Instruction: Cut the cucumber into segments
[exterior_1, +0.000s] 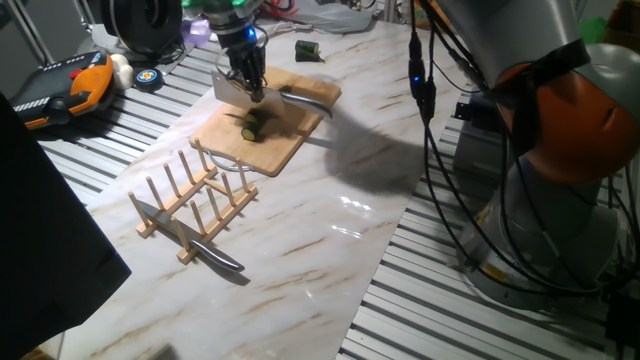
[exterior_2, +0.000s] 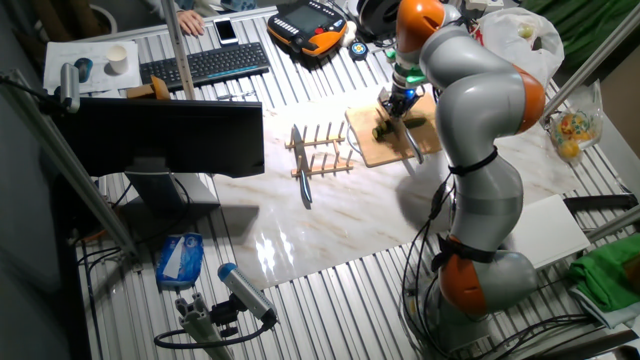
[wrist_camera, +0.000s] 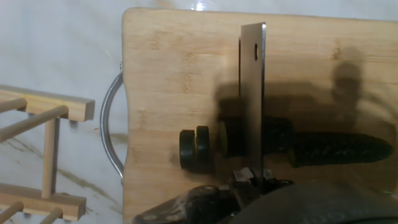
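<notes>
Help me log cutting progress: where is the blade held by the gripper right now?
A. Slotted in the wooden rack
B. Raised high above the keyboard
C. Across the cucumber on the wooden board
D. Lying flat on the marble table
C: in the hand view the blade crosses the cucumber on the wooden board, with cut segments lying beside it.

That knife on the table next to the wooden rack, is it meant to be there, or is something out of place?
It looks odd: a knife lies flat on the table against the wooden rack, not slotted in it. Meanwhile the pincer holds a cleaver over the cucumber on the cutting board. Nothing looks spilled or broken.
</notes>
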